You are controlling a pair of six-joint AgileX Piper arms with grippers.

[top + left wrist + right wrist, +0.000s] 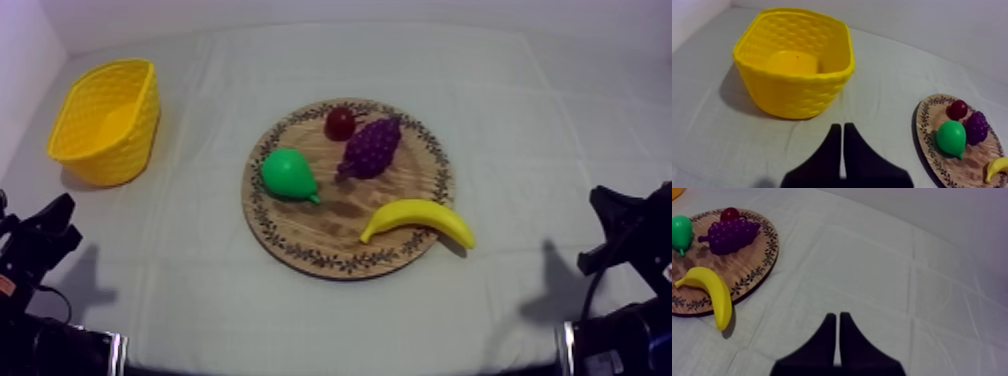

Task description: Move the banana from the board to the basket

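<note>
On the grey-white tabletop [540, 120] the banana [420, 218] overhangs the board [330, 240] near pear [288, 175] and grapes [372, 148], basket [150, 110] well apart; my left claw [842, 150] and right claw [837, 338] lie narrow, empty.

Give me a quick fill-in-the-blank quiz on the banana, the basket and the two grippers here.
The curved yellow toy banana overhangs the rim of the round wooden board on my ____ side.
The yellow woven basket is ____.
My left gripper and right gripper are both ____.
Missing words: right; empty; shut.
</note>
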